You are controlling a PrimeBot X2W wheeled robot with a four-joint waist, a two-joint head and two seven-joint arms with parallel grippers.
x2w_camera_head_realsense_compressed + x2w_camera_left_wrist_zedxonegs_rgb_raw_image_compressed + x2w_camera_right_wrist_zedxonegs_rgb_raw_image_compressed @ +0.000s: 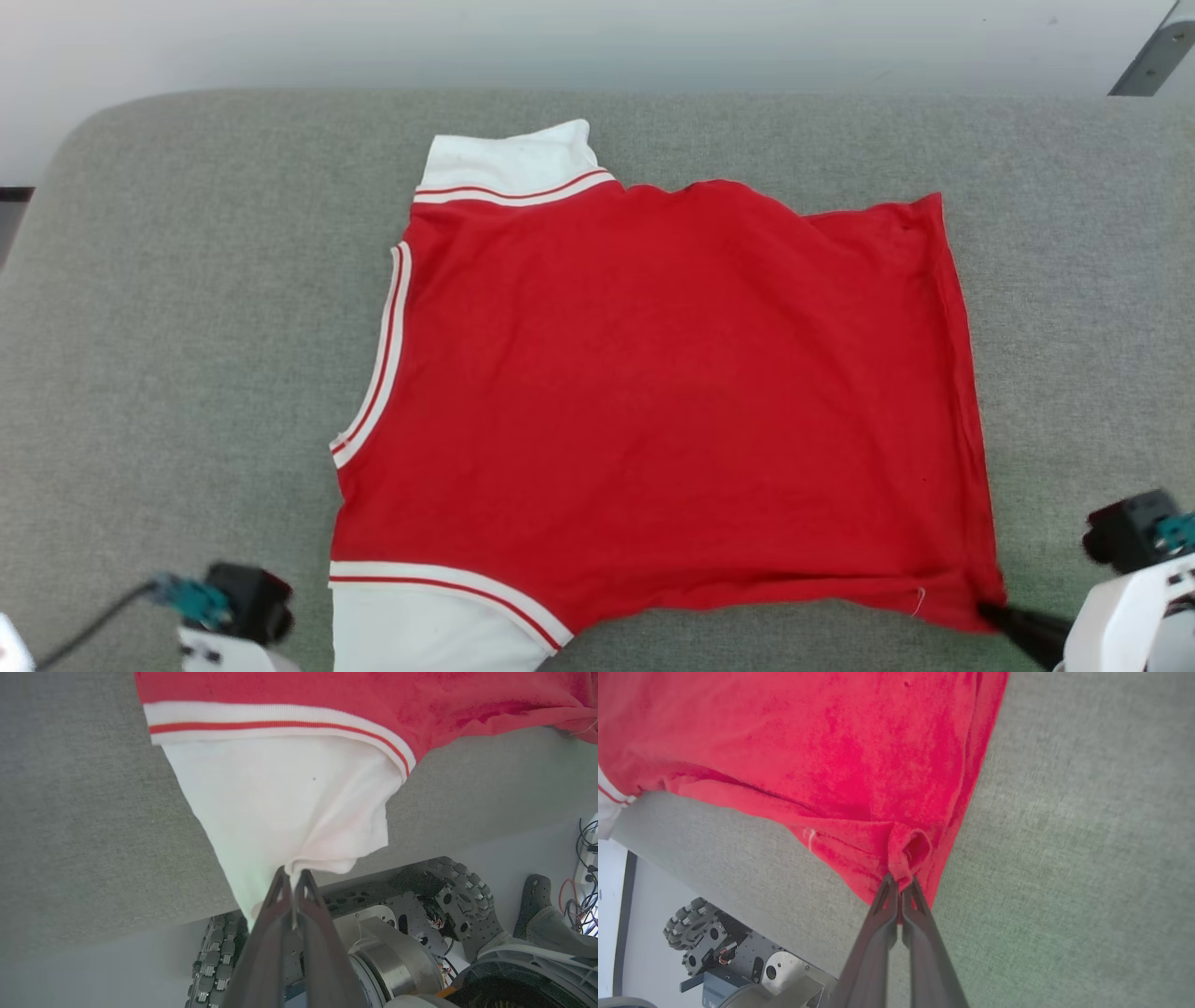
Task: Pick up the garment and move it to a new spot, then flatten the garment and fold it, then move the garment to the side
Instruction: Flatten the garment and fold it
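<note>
The garment (653,392), a red jersey with short white sleeves and white-and-red striped trim, lies spread on the grey cushioned surface (168,327), its plain red side up. White sleeves show at the far left shoulder and the near left corner. My left gripper (293,873) is shut on the white near-left corner of the garment (289,807), which hangs past the surface's front edge. My right gripper (900,880) is shut on the red near-right hem corner of the garment (840,756). In the head view that gripper (990,611) touches the same corner.
The grey surface extends widely left and right of the jersey. Its front edge runs close to both grippers. Below it my wheeled base (420,933) and the pale floor (93,970) show. A metal bracket (1153,56) stands at the far right.
</note>
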